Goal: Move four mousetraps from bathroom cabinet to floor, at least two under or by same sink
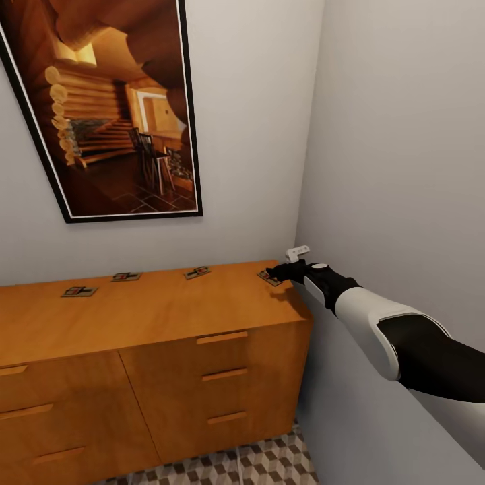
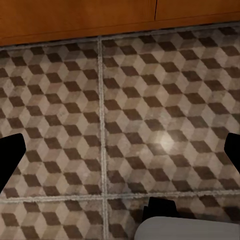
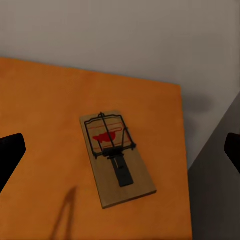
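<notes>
The right arm (image 1: 397, 337) reaches forward, jaws spread wide, holding nothing.

Four mousetraps (image 1: 197, 273) in a row along the cabinet (image 1: 155, 350) top's rear edge; picture (image 1: 108, 108) on wall behind cabinet.

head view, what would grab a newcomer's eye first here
First the big framed picture of a log cabin room, hanging tilted on the wall above the cabinet. Next the four mousetraps spread along the cabinet top, with the right pincer reaching over the rightmost mousetrap by the corner. The right wrist view shows that trap lying flat between the open fingers, untouched.
</notes>
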Controlling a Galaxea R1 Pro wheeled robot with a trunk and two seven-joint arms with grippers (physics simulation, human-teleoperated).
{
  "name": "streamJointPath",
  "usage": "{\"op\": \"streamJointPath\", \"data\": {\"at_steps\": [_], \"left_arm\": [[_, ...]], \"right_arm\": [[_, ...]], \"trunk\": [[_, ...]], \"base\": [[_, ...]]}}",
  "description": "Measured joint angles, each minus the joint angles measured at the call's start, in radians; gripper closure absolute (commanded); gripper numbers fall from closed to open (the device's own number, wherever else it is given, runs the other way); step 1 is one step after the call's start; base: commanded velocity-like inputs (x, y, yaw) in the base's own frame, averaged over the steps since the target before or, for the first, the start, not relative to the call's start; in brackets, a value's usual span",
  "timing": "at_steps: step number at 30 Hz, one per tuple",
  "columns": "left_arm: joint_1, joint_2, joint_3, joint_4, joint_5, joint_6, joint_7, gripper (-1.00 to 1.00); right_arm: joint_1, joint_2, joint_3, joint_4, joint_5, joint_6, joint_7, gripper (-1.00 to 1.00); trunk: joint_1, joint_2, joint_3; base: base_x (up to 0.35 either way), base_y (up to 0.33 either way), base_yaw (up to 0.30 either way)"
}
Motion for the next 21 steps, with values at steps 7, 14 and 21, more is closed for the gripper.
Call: {"op": "streamJointPath", "data": {"at_steps": [7,14,21], "left_arm": [[0.000,0.000,0.000,0.000,0.000,0.000,0.000,-1.00],[0.000,0.000,0.000,0.000,0.000,0.000,0.000,-1.00],[0.000,0.000,0.000,0.000,0.000,0.000,0.000,-1.00]], "right_arm": [[0.000,0.001,0.000,0.000,0.000,0.000,0.000,-1.00],[0.000,0.001,0.000,0.000,0.000,0.000,0.000,-1.00],[0.000,0.001,0.000,0.000,0.000,0.000,0.000,-1.00]], "trunk": [[0.000,0.000,-0.007],[0.000,0.000,-0.016],[0.000,0.000,-0.023]], "base": [[0.000,0.000,0.000],[0.000,0.000,0.000],[0.000,0.000,0.000]]}}
